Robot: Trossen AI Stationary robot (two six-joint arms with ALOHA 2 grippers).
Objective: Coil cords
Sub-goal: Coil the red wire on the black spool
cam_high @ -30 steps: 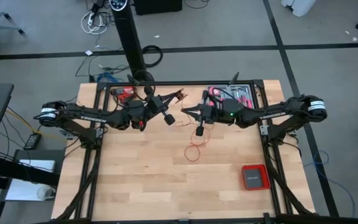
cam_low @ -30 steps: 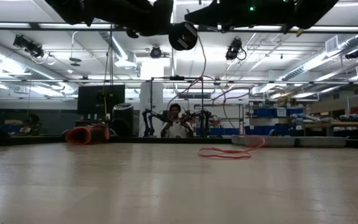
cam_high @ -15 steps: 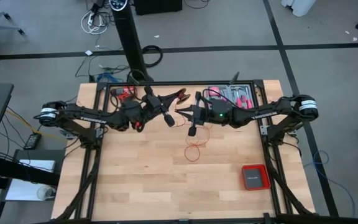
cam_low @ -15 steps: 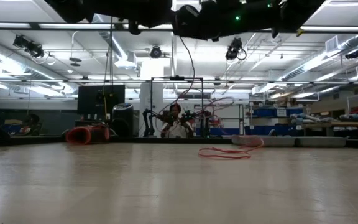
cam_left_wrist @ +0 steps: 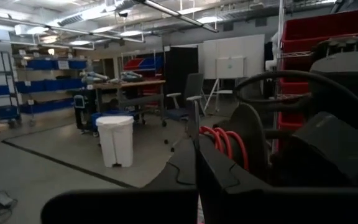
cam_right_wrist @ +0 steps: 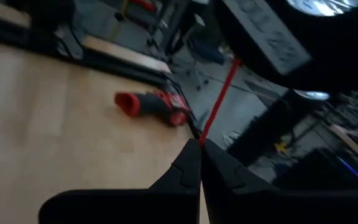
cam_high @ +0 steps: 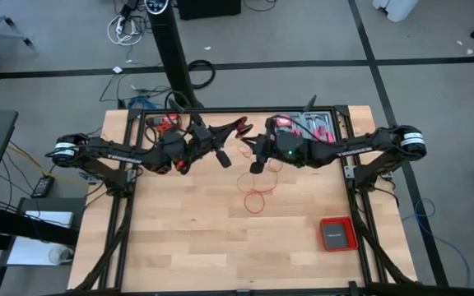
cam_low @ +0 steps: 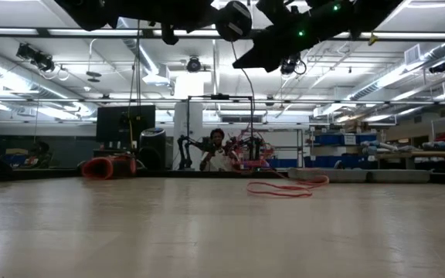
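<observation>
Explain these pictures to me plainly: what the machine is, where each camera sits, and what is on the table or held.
Two dark robot arms work over a wooden table. One camera looks straight down, one sits at table height, and one rides on each wrist. The left gripper and right gripper meet high above the middle, both shut. The right wrist view shows its fingers pinching a thin red cord, whose loose loop lies on the wood. A red drill and a flat red box lie aside.
</observation>
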